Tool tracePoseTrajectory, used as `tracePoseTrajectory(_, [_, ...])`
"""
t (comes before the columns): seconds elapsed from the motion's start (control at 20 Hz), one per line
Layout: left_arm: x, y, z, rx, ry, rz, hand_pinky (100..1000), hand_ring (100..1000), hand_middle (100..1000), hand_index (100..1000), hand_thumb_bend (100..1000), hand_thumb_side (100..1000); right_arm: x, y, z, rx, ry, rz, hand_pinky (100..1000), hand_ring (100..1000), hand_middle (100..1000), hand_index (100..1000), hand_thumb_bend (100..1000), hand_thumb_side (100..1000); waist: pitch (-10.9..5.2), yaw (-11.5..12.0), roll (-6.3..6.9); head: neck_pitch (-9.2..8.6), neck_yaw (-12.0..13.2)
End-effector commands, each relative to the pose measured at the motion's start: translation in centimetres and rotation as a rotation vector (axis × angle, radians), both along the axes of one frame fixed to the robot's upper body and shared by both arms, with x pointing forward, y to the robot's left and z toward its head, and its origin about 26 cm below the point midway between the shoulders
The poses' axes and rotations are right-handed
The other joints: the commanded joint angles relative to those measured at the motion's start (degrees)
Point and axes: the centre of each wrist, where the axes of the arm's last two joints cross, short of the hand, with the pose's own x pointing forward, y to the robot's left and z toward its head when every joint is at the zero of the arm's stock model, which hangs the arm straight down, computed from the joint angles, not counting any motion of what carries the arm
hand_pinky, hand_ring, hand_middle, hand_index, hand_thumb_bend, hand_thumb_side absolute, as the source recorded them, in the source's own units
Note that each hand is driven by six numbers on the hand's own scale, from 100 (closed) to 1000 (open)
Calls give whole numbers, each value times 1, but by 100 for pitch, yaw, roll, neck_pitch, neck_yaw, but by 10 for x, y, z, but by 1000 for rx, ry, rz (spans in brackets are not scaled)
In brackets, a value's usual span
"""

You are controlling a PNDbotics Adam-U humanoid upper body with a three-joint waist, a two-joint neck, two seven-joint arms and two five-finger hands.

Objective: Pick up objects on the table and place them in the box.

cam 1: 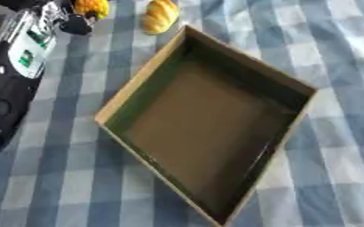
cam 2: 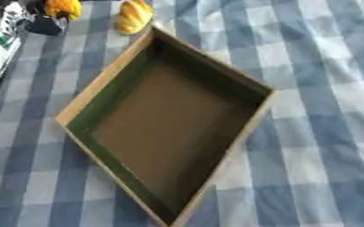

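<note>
An open cardboard box (cam 1: 138,80) with a dark, empty inside lies askew in the middle of the blue-and-white checked cloth. My left arm (cam 1: 14,66), black with a silver and green part, comes in along the left edge. Its hand (cam 1: 76,24) is at the top left, with dark fingers curled round a small orange-yellow object (cam 1: 92,6) just past the box's far-left side. A second yellow-orange, bread-like object (cam 1: 160,15) lies on the cloth beside the box's far corner. My right hand shows in no view.
The checked tablecloth (cam 2: 317,88) stretches out right of and in front of the box. The box's tall walls stand between the objects at the top and the near part of the table.
</note>
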Motion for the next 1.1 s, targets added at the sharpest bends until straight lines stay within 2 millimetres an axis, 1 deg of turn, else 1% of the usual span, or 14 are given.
tracePoseTrajectory(0.05, [-26, -8, 30, 103, -81, -73, 633, 520, 470, 589, 142, 100, -4, -3, 6, 1, -21, -7, 811, 866, 647, 818, 225, 413, -248, 89, -92, 121, -136])
tracePoseTrajectory(0.2, [-53, -32, 37, 192, -116, -194, 635, 522, 471, 593, 138, 100, -5, -4, 3, 7, -12, -12, 811, 865, 648, 818, 226, 411, -383, 243, -183, 222, -280])
tracePoseTrajectory(0.35, [-89, -63, 40, 270, -167, -344, 636, 522, 470, 594, 132, 100, -6, -6, 1, 8, -8, -21, 811, 864, 649, 818, 226, 409, -495, 379, -274, 307, -406])
tracePoseTrajectory(0.6, [-154, -114, 34, 314, -258, -615, 627, 503, 469, 595, 104, 100, -7, -9, -1, 14, -6, -35, 812, 862, 651, 818, 229, 403, -669, 561, -397, 372, -521])
tracePoseTrajectory(0.65, [-161, -121, 31, 317, -267, -665, 625, 502, 469, 596, 103, 100, -7, -9, -1, 14, -7, -37, 812, 861, 651, 818, 229, 403, -699, 589, -415, 382, -534])
tracePoseTrajectory(0.75, [-167, -133, 23, 325, -283, -756, 629, 504, 469, 597, 114, 100, -7, -10, -1, 18, -10, -40, 812, 861, 652, 818, 229, 401, -758, 640, -455, 410, -573])
tracePoseTrajectory(0.85, [-167, -141, 15, 338, -295, -825, 634, 506, 464, 592, 124, 100, -7, -10, -2, 21, -9, -42, 812, 860, 652, 819, 231, 399, -808, 690, -488, 433, -633])
tracePoseTrajectory(0.95, [-166, -145, 5, 353, -270, -861, 632, 507, 466, 596, 127, 100, -8, -11, -2, 23, -8, -44, 812, 860, 653, 819, 232, 398, -840, 725, -500, 456, -670])
tracePoseTrajectory(1.1, [-163, -145, -15, 364, -175, -865, 627, 503, 461, 589, 108, 100, -8, -11, -3, 25, -8, -45, 812, 860, 653, 819, 232, 398, -861, 746, -498, 462, -706])
